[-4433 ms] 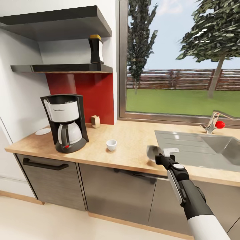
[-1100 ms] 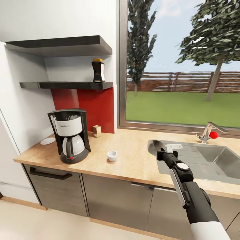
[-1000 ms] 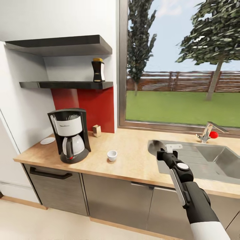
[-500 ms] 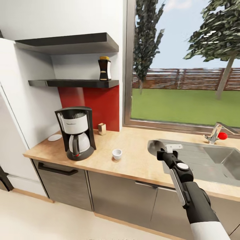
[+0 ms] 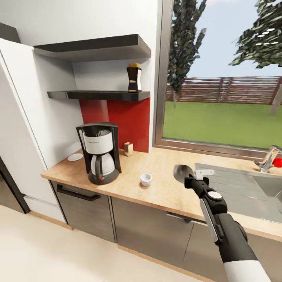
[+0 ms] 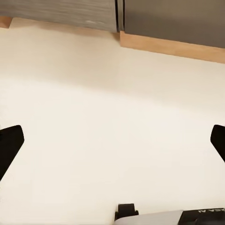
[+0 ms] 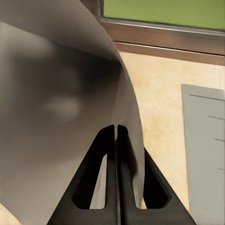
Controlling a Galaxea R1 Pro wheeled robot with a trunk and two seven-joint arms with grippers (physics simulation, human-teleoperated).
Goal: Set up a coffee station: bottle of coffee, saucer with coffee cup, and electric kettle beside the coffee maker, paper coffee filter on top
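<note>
The paper coffee filter is being pinched by the right gripper; it should be kept level and lowered centred onto the coffee maker. The left gripper's fingers are being held spread.

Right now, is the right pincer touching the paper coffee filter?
Touching. The right wrist view shows the right pincer shut on the paper coffee filter.

Head view. Coffee maker stands on countertop, left end. Saucer lies at its 10 o'clock, near the wall. Small box sits at its 2 o'clock, against the backsplash. Coffee cup rests at its 4 o'clock, apart. Bottle of coffee stands on lower shelf, above the box. Sink lies at 3 o'clock; faucet behind it.
</note>
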